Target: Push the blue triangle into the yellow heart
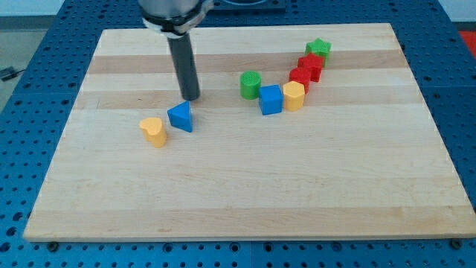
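On the wooden bench (245,193), going from the view's left, the yellow heart (154,131) lies down and to the view's left of my tip (191,99), and the blue triangle (181,117) sits between them, just below my tip and near the heart but seemingly not yet touching it. The push looks close to done: my tip stands just behind the triangle's upper right side, touching or nearly so, I cannot tell which. The next move, I judge, calls for a short shove toward the view's lower left, kept centred so the triangle does not skid past the heart. There are no fingers here to stand apart or together, only a plain rod holding nothing. Well off to the view's right of my tip sit a green cylinder (251,84), blue cube (271,99), yellow block (294,95), two red blocks (306,69) and a green star (318,48).
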